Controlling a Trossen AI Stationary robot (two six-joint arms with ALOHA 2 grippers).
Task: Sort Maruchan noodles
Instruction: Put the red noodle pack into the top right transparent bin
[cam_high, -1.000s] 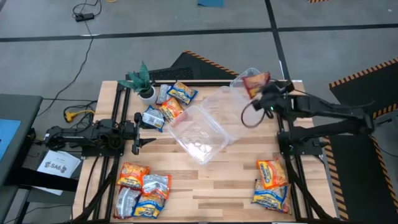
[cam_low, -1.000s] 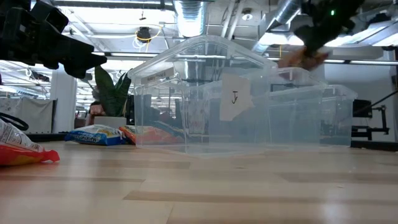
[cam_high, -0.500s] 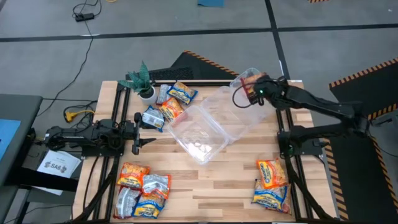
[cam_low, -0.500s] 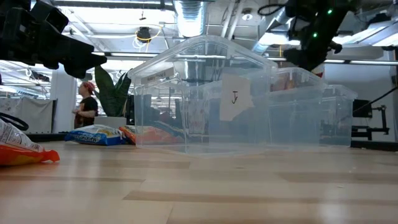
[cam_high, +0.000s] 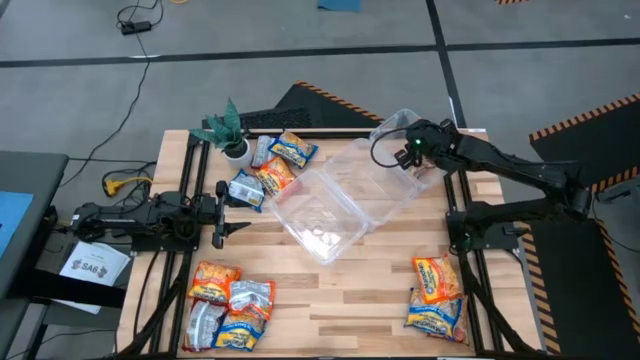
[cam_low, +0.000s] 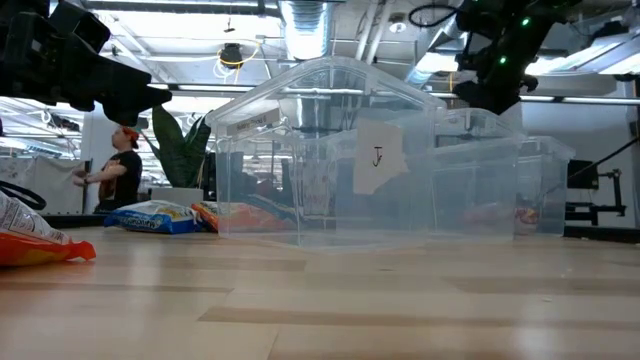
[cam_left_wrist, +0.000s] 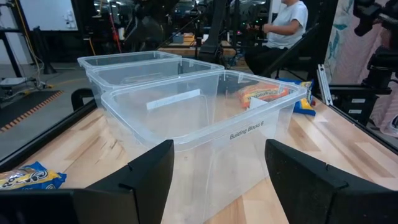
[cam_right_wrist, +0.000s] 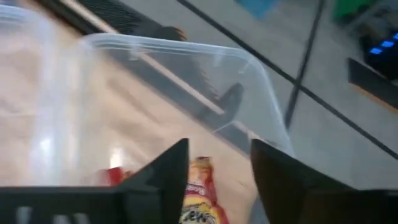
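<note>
Three clear tubs stand in a slanting row: near (cam_high: 320, 218), middle (cam_high: 365, 180) and far (cam_high: 400, 130). My right gripper (cam_high: 407, 152) hangs open above the far tub, tipped downward. A red-orange noodle packet (cam_right_wrist: 199, 194) lies loose on that tub's floor below the fingers and also shows in the low view (cam_low: 500, 213). Other noodle packets lie flat in heaps at the far left (cam_high: 275, 165), near left (cam_high: 228, 300) and near right (cam_high: 437, 295). My left gripper (cam_high: 222, 213) waits open and level at the table's left edge, facing the tubs (cam_left_wrist: 186, 118).
A small potted green plant (cam_high: 230, 132) stands at the far left corner beside the packets. Black frame rails run along the table's left (cam_high: 190, 250) and right (cam_high: 465, 250) sides. Bare wood lies between the near packet heaps (cam_high: 340, 300). A person (cam_low: 120, 180) moves in the room behind.
My right gripper has carried a dark red packet toward the table's left until it hung over the far tub, tipping further downward. It has let go of the packet. The packet has fallen and now lies on the tub's floor.
</note>
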